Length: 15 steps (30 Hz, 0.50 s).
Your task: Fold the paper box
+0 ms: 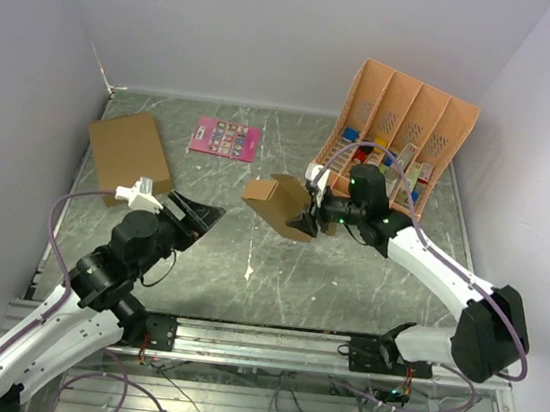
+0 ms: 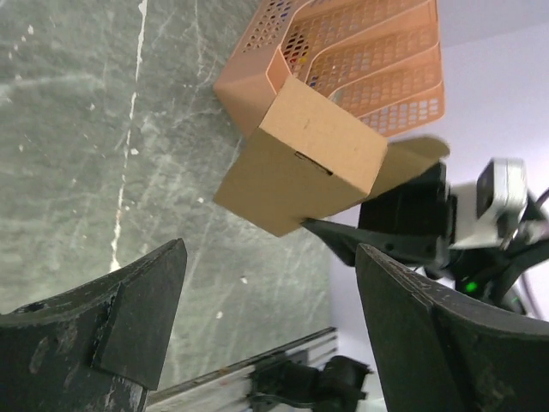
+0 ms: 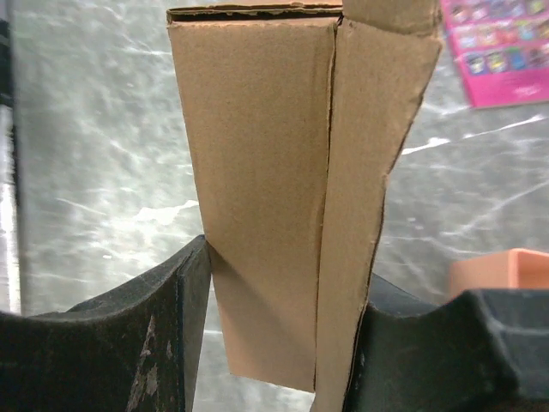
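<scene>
Grey marbled tabletop (image 1: 276, 286), white walls. Box (image 1: 275, 202) is held off the surface over mid-tabletop, pinched between the right fingers (image 3: 129, 343), one flap sticking out. Left fingers (image 2: 137, 313) are spread wide toward the box, holding nothing.

The paper box (image 1: 273, 202) was plain brown, larger cardboard box (image 1: 129, 155) the same plain brown, table (image 1: 277, 276) was dark grey-green marbled with white streaks, card (image 1: 225, 138) was pink with a grid of small multicoloured pictures, file rack (image 1: 410, 107) was peach-orange with perforated sides.
</scene>
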Available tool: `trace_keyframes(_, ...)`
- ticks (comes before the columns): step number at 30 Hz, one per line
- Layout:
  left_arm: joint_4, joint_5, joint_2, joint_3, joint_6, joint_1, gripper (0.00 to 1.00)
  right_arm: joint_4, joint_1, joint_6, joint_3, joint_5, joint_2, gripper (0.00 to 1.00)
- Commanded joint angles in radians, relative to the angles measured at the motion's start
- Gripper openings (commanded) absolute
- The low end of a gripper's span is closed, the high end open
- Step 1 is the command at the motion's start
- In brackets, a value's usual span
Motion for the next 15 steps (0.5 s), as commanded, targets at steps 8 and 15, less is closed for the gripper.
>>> trace_keyframes(8, 0.119, 0.091, 0.014, -0.078, 0.301, 0.005, 0.88, 0.021, -0.116, 0.66, -0.014, -0.382, 0.203, 0.4)
trace_keyframes(15, 0.099, 0.07, -0.032, -0.124, 0.294, 0.006, 0.88, 0.364, -0.132, 1.109, -0.138, -0.413, 0.324, 0.4)
